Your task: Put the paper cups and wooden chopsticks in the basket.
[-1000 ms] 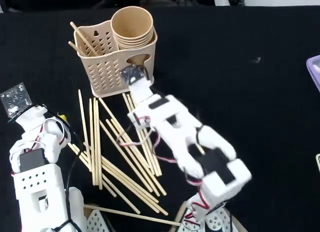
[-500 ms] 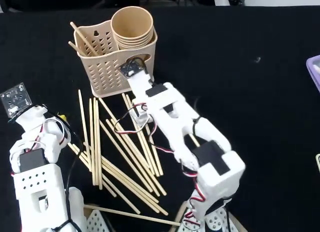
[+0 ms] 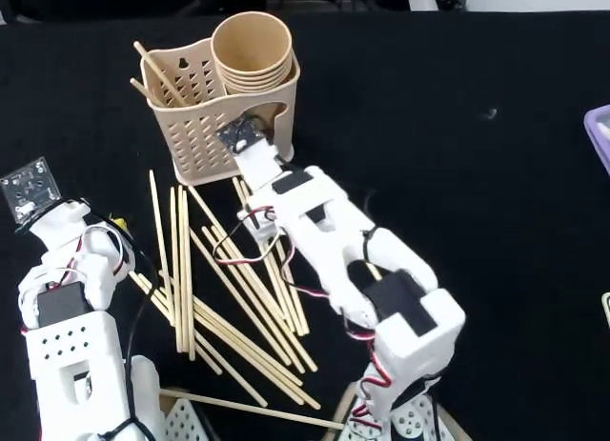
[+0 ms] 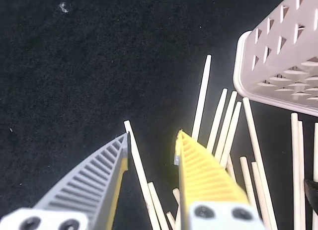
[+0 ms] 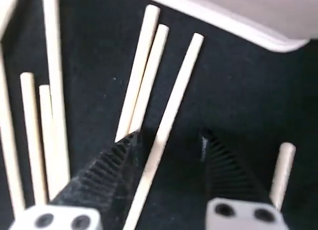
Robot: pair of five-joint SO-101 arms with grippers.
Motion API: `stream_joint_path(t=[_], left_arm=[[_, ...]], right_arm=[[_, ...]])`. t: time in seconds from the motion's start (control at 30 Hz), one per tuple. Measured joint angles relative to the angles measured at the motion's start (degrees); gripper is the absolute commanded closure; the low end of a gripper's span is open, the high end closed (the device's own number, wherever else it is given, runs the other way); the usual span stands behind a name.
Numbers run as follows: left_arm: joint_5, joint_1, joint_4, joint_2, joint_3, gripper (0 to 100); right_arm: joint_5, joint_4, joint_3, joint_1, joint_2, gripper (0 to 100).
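A beige perforated basket (image 3: pixel 205 127) stands at the back left of the black table, with a stack of paper cups (image 3: pixel 253 46) and a few chopsticks (image 3: pixel 154 74) in it. Many wooden chopsticks (image 3: pixel 229 279) lie scattered in front of it. My right arm (image 3: pixel 319 231) stretches to the basket's foot. Its gripper (image 5: pixel 169 138) is open just above the table, with one chopstick (image 5: pixel 171 111) running between the black fingers and the basket's rim (image 5: pixel 238 16) close ahead. My left gripper (image 4: pixel 153 135) is open and low over the chopstick ends (image 4: pixel 201 101), empty, with the basket (image 4: pixel 283 66) off to one side.
The left arm (image 3: pixel 67 279) stands at the front left corner. One chopstick (image 3: pixel 248 408) lies across the front edge between the two arm bases. A purple object (image 3: pixel 599 131) pokes in at the right edge. The table's right half is bare black cloth.
My right arm has shifted a little, but its gripper has stayed at the basket's foot. The left arm, basket and chopsticks have kept still.
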Motion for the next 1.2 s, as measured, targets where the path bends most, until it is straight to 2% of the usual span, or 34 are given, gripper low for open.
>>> stream_joint_path(t=[0.53, 0.83, 0.97, 1.2], left_arm=[[0.00, 0.00, 0.00, 0.00, 0.00, 84], [0.00, 0.00, 0.00, 0.00, 0.00, 84], [0.00, 0.00, 0.00, 0.00, 0.00, 84], [0.00, 0.00, 0.00, 0.00, 0.00, 84]], right_arm=[[0.09, 3.43, -0.88, -0.35, -3.43, 80.1], [0.18, 2.37, -0.88, -6.59, -4.40, 80.1], [2.46, 1.14, -0.88, -6.68, -0.79, 80.2], [4.84, 2.64, -3.60, -6.51, 2.46, 89.0]])
